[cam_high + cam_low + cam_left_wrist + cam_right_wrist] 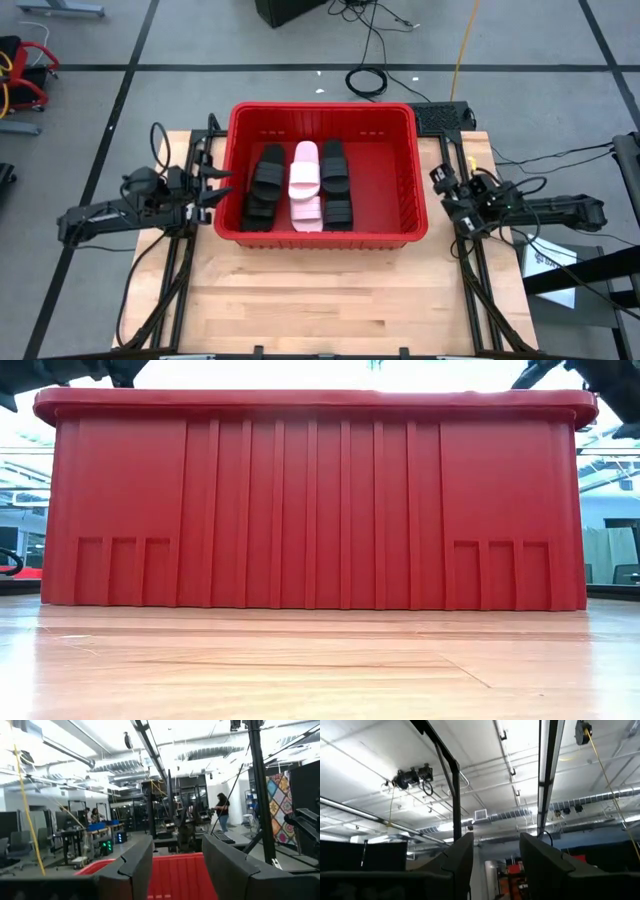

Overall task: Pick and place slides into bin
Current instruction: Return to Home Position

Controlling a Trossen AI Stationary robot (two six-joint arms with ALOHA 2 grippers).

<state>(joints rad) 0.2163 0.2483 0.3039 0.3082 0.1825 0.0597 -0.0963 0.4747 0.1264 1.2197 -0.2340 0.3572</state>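
Observation:
The red bin (pixel 322 240) stands on the wooden table, and its near wall (pixel 310 500) fills the low view. Several slides lie on its floor in three rows: black ones (pixel 264 186) at the left, pale pink ones (pixel 305 184) in the middle, black ones (pixel 336 182) at the right. My left gripper (pixel 216 186) hovers just outside the bin's left wall, open with nothing between its fingers (pixel 175 845), and the bin's rim (pixel 172 872) shows between them. My right gripper (pixel 441 181) hovers outside the bin's right wall, open and tipped up toward the ceiling (pixel 496 840).
Bare wooden table (pixel 320 300) stretches from the bin to the near edge. Black frame rails (pixel 470 280) run along both sides of the table. Cables (pixel 368 78) lie on the floor behind it. A person (pixel 221 811) stands far off in the room.

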